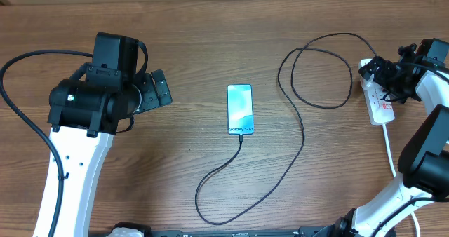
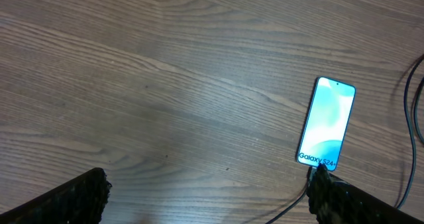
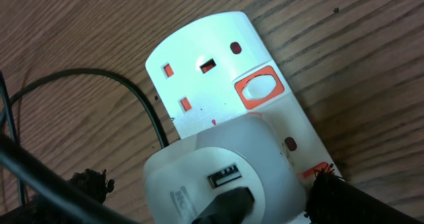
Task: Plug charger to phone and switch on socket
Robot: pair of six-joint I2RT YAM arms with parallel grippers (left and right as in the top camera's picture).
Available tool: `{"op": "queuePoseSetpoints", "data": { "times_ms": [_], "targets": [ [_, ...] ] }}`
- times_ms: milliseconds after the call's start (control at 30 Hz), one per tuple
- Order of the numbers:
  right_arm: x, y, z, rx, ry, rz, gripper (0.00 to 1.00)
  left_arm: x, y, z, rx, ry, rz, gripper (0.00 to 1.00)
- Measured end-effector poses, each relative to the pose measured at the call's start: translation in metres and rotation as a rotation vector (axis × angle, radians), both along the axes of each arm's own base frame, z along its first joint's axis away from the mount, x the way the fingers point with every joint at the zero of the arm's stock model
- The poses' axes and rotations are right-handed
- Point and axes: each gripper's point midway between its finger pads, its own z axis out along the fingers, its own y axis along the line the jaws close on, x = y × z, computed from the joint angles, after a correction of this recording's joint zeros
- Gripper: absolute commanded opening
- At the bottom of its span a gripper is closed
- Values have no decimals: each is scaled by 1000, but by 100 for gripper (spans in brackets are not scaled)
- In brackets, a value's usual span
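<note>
Both my jaws stand released, holding nothing. My left gripper (image 1: 158,90) hangs over the worktop's (image 1: 210,41) left half, well apart from the phone (image 1: 239,109) lying at the middle. The charger (image 1: 302,135) meets the phone's near edge with its tip. My right gripper (image 3: 209,184) hovers over the socket (image 3: 199,71) by the right edge, straddling its white adapter (image 3: 218,151).

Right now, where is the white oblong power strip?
In the overhead view, the white oblong power strip lies far right, beneath the right pincer, beside the looped thin black cable.
</note>
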Motion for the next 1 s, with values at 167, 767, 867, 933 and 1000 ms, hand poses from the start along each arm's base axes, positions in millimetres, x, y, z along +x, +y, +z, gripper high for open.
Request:
{"op": "queuePoseSetpoints", "data": {
  "times_ms": [167, 767, 867, 933, 1000],
  "targets": [
    [0, 0, 0, 1, 1, 1, 100, 0, 0, 0, 0, 0, 0, 100],
    [1, 0, -5, -25, -15, 11, 100, 0, 0, 0, 0, 0, 0, 100],
    [1, 1, -6, -25, -12, 16, 100, 0, 0, 0, 0, 0, 0, 100],
    [0, 1, -6, -25, -9, 18, 100, 0, 0, 0, 0, 0, 0, 100],
    [-1, 2, -6, -23, -7, 19, 100, 0, 0, 0, 0, 0, 0, 99]
  ]
}}
